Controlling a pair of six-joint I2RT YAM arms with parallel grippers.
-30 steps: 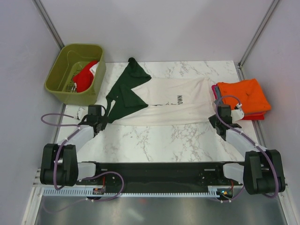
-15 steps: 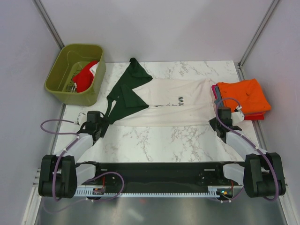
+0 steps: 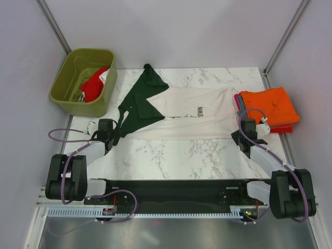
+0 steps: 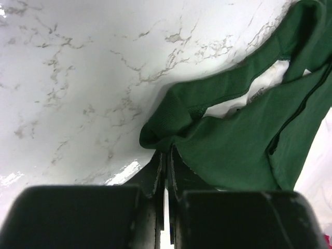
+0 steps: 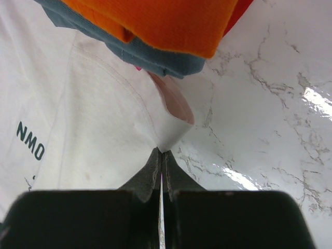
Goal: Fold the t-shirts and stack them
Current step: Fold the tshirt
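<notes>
- The left gripper (image 4: 166,157) is clamped on a bunched dark green edge of the cream shirt (image 3: 192,116), low against the table (image 3: 171,155) at the shirt's near left corner.
- The right gripper (image 5: 161,152) is pinched tight on the shirt's near right corner, which curls up off the marble.
- With both near corners held at once, the arms look set to lift that edge and fold it over toward the far side.
- The cream shirt lies spread lengthwise across the middle of the table, with its green sleeve and collar at the left and part of the black print showing.
- Its right end touches a folded pile: an orange shirt (image 3: 270,106) on top, a grey-blue shirt (image 5: 155,57) beneath, and red cloth (image 5: 243,11) lowest. This is probably where the cream shirt will end up.
- The tabletop is glossy white marble pattern, so cloth should slide easily.
- At the far left an olive bin (image 3: 88,51) holds a red shirt (image 3: 93,87), which is probably waiting its turn.
- Plain pale walls and metal posts close in the space.
</notes>
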